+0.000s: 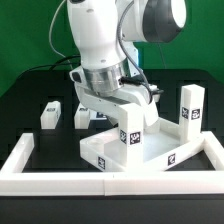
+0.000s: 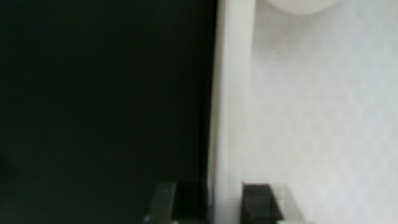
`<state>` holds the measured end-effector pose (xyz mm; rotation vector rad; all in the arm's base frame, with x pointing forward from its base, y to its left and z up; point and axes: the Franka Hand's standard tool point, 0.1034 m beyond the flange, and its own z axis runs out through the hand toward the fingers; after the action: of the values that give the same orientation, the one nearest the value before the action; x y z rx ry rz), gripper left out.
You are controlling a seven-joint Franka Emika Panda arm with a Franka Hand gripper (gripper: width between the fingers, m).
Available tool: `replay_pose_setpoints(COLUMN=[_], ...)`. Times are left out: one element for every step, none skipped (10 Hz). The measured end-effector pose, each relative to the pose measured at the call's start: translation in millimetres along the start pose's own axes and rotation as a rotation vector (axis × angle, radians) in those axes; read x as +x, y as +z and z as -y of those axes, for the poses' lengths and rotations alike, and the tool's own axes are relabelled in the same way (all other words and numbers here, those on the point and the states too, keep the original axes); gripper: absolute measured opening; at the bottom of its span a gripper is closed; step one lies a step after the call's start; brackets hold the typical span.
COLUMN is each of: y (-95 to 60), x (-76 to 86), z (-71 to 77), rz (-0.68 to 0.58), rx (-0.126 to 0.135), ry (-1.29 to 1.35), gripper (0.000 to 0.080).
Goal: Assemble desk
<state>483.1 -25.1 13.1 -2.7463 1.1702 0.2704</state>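
Desk panel: the desk panel [image 1: 150,152] lies flat on the dark surface [image 1: 40,138], inside the low border wall [image 1: 100,190].
Claw: the claw [image 2: 215,205] is pressed nearly together. In the wrist view its tips straddle the panel's thin rim, so it appears to be pinching that edge, with a round corner socket [image 2: 306,5] further along the panel.
Standing leg: one tagged leg [image 1: 190,106] stands upright at the panel's corner on the exterior view's right and looks seated.
Middle leg: a second tagged block [image 1: 131,131] stands on the panel just under the arm. I cannot tell whether it is seated in a socket.
Loose legs: the far loose leg [image 1: 50,113] lies well apart from the panel on the exterior view's left, and the near loose leg [image 1: 85,115] lies closer to it.
Done: probably one leg fitted, perhaps two.
Left: at least the two loose legs still have to go into their sockets.
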Motion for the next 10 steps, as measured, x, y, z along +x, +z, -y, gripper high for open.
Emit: replay_pose_setpoints(y=[-1.2,-5.9,-10.9,-11.7,-11.0,-10.4,-11.3,-10.9,-11.1,-11.4], x=[2.7,10.3,22.4,28.2,28.2,27.4,28.9,30.4,31.1,32.1], z=[-1.6,2.5,12.2,21.0,34.2,51.0,54.8,51.5,50.6,49.6], rz=[-0.005,-0.023,-0.054,-0.072,-0.085,-0.102,-0.114,-0.111,-0.111,-0.109], rx=[-0.007,-0.041,-0.042,-0.04,-0.044,-0.045,-0.058,-0.065,-0.07,-0.079], ry=[-0.075,-0.214,-0.389,-0.499,-0.584,-0.673,-0.714,-0.779,-0.808,-0.89], gripper=[0.0069,0.0069,0.0065,0.0061,0.0061,0.0059,0.0059,0.006,0.0059,0.0059])
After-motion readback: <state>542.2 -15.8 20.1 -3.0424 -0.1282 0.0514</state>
